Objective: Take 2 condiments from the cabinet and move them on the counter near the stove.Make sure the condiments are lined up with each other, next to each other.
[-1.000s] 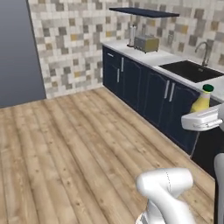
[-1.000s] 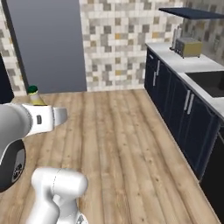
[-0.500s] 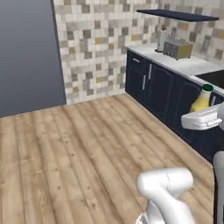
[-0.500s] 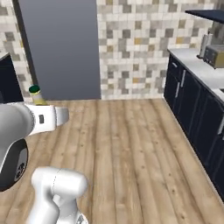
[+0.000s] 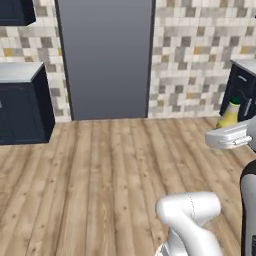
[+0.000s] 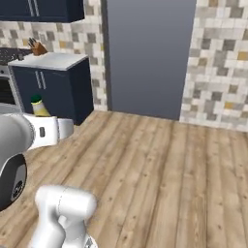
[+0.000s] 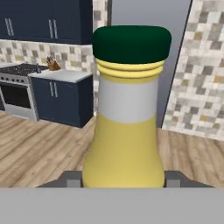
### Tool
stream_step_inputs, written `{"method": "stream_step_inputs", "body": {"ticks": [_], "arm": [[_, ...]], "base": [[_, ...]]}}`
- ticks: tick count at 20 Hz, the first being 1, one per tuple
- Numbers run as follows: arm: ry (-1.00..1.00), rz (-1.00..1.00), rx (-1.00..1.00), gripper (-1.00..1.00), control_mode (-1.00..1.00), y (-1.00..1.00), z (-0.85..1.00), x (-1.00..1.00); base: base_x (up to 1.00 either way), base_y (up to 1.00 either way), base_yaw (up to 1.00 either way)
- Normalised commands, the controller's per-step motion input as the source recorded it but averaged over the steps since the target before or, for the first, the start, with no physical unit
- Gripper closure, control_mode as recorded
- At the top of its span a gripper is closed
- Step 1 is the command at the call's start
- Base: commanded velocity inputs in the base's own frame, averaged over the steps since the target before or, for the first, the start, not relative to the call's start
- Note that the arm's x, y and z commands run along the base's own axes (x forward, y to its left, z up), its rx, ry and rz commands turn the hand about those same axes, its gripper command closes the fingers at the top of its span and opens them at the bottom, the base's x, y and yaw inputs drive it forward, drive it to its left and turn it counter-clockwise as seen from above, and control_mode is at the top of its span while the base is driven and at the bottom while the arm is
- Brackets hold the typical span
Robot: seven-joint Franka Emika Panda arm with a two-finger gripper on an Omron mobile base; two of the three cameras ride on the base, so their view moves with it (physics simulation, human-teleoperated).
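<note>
yellow bottle (image 7: 124, 131): smooth, glossy plastic look; wide rounded body that narrows to a ribbed neck, a pale grey-white band around the shoulder, a dark green flat-topped cap; stands upright in the gripper, in the air above the floor and well apart from the tabletop.
gripper (image 7: 124, 178): clamped on the yellow bottle; in the hand view two dark grey finger tips sit against the bottle's base, one on each side.
bottle in the base views: only the green cap and yellow shoulder rise above the white hand, in the left base view (image 5: 230, 113) and in the right base view (image 6: 39, 107).
floor (image 5: 100, 175): light wood planks with visible grain, matte.
wall (image 5: 192, 60): small square mosaic tiles in grey, beige and ochre.
tall panel (image 6: 147, 53): flat, plain grey-blue surface set into the tiled wall.
tabletop (image 7: 65, 75): white slab over dark navy base units with slim silver handles; a wooden knife block (image 7: 54, 64) stands on it.
stove (image 7: 19, 70): dark top, steel front, just beside that tabletop; seen clearly in the hand view, cut by the edge in the right base view.
left base view extra: another navy base unit (image 5: 22, 112) with a pale top at the right.
</note>
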Motion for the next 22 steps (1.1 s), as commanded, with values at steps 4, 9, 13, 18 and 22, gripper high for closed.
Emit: {"method": "stream_step_inputs", "body": {"ticks": [4,9,13,18,22], "arm": [[0.0,0.0,0.0,1.0,1.0,0.0,0.0,0.0],[0.0,0.0,0.0,1.0,1.0,0.0,0.0,0.0],[0.0,0.0,0.0,1.0,1.0,0.0,0.0,0.0],[0.0,0.0,0.0,1.0,1.0,0.0,0.0,0.0],[0.0,0.0,0.0,1.0,1.0,0.0,0.0,0.0]], "base": [[0.79,0.44,0.55],[0.77,0.37,0.48],[0.9,0.59,0.23],[0.98,0.58,0.14],[1.0,0.35,0.15]]}}
